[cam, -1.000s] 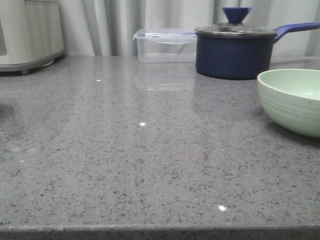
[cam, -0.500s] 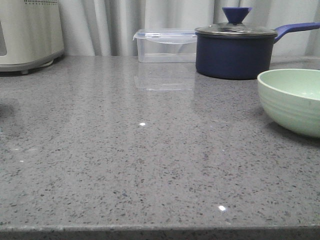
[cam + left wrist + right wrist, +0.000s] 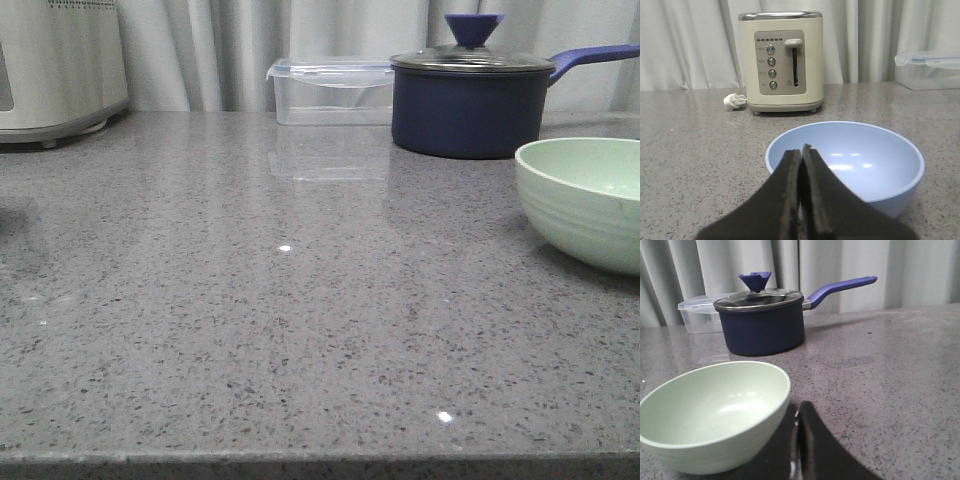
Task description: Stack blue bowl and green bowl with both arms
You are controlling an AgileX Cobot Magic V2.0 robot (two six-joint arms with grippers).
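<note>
The green bowl [image 3: 590, 200] stands upright on the grey counter at the right edge of the front view; it also shows in the right wrist view [image 3: 710, 415]. My right gripper [image 3: 798, 412] is shut and empty, low beside the green bowl's rim. The blue bowl [image 3: 855, 160] shows only in the left wrist view, upright on the counter in front of the toaster. My left gripper [image 3: 801, 150] is shut and empty, its tips over the blue bowl's near rim. Neither gripper shows in the front view.
A dark navy lidded saucepan [image 3: 470, 95] and a clear plastic box [image 3: 330, 90] stand at the back. A cream toaster [image 3: 782, 60] with a plug [image 3: 734, 101] stands at the back left; it also shows in the front view [image 3: 55, 70]. Curtains hang behind.
</note>
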